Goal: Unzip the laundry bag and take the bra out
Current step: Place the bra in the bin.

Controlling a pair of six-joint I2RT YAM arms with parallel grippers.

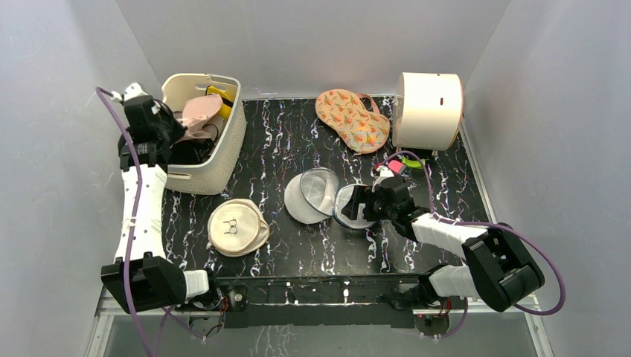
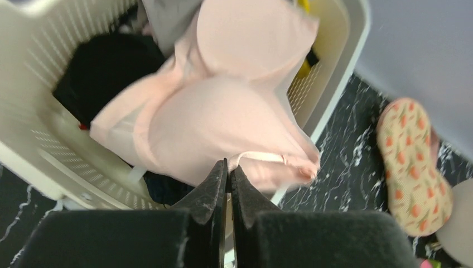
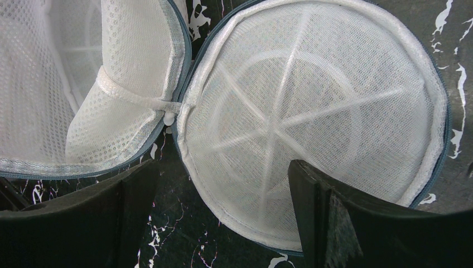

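The counter [image 1: 298, 141] is black with thin white veining. The laundry bag [image 3: 312, 117] is white mesh with a grey-blue rim, and the bra [image 2: 223, 111] is pale pink. The basket [image 1: 223, 160] is cream, the round pouch [image 1: 238, 227] beige, with a small black drawing.

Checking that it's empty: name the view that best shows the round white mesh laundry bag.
Right wrist view: the white mesh laundry bag fills it, both opened halves, mesh and grey zipper rim sharp. Top external shows it small, partly behind the right fingers. Left wrist misses it.
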